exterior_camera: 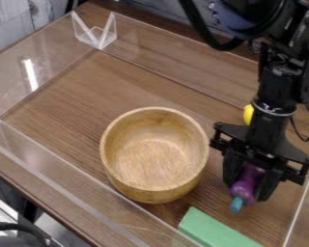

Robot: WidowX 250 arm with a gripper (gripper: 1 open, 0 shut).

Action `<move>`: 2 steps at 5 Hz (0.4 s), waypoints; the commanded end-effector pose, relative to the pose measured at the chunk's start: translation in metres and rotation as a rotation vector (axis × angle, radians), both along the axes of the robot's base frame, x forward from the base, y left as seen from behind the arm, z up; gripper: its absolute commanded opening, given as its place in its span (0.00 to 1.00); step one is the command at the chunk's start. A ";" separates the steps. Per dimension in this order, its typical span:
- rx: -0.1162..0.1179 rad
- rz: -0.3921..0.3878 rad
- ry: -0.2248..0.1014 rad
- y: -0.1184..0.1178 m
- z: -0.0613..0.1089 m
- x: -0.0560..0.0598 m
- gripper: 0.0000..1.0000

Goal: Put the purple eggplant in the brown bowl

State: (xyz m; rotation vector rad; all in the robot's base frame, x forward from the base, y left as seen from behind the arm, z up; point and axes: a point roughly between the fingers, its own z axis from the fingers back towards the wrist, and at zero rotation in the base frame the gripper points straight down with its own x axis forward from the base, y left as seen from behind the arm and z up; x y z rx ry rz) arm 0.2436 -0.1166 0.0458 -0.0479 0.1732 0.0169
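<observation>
The purple eggplant with its blue-teal stem cap sits low at the right of the table, its stem end pointing toward the camera. My gripper points straight down over it and is shut on the eggplant, black fingers on both sides. The brown bowl, round and wooden with nothing inside, stands just left of the gripper, a small gap between them. Whether the eggplant still touches the table I cannot tell.
A yellow lemon lies behind the gripper, partly hidden by the arm. A flat green block sits at the front edge. Clear acrylic walls ring the wooden table, with a clear stand at the back left.
</observation>
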 end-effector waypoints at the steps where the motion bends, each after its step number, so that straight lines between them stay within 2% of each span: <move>1: -0.020 0.012 -0.056 0.005 0.023 0.006 0.00; 2: -0.015 0.018 -0.057 0.012 0.030 0.005 0.00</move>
